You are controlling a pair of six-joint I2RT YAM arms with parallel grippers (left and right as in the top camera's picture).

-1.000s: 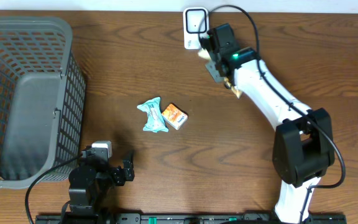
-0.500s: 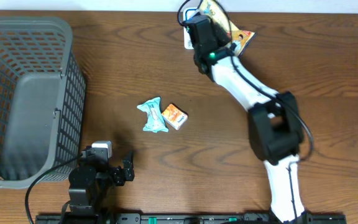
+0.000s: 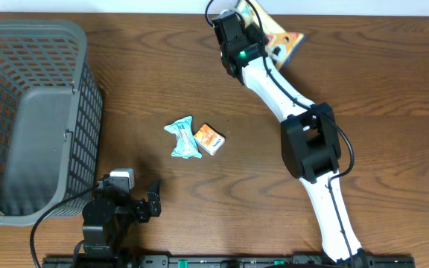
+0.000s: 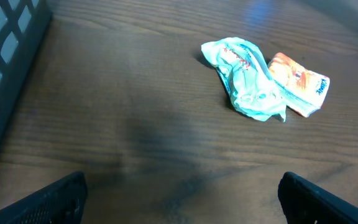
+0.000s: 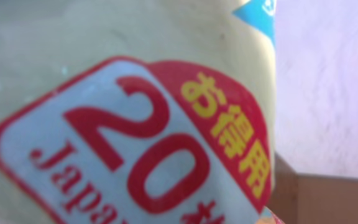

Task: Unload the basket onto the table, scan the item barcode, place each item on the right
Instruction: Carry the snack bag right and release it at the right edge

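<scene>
The right tool (image 3: 253,26) pinches a snack packet (image 3: 283,45), held well right of the basket (image 3: 88,112). The packet looks light, floppy and slick, so it is best gripped by a sealed edge, clear of the barcode. The left tool (image 4: 182,199) is spread, just right of the basket.

Basket (image 3: 32,112) blocks the left side. Teal wrapper (image 3: 182,139) and orange packet (image 3: 209,138) touch midway; open table (image 3: 140,74) all around them. Right arm (image 3: 270,74) crosses diagonally beyond.
</scene>
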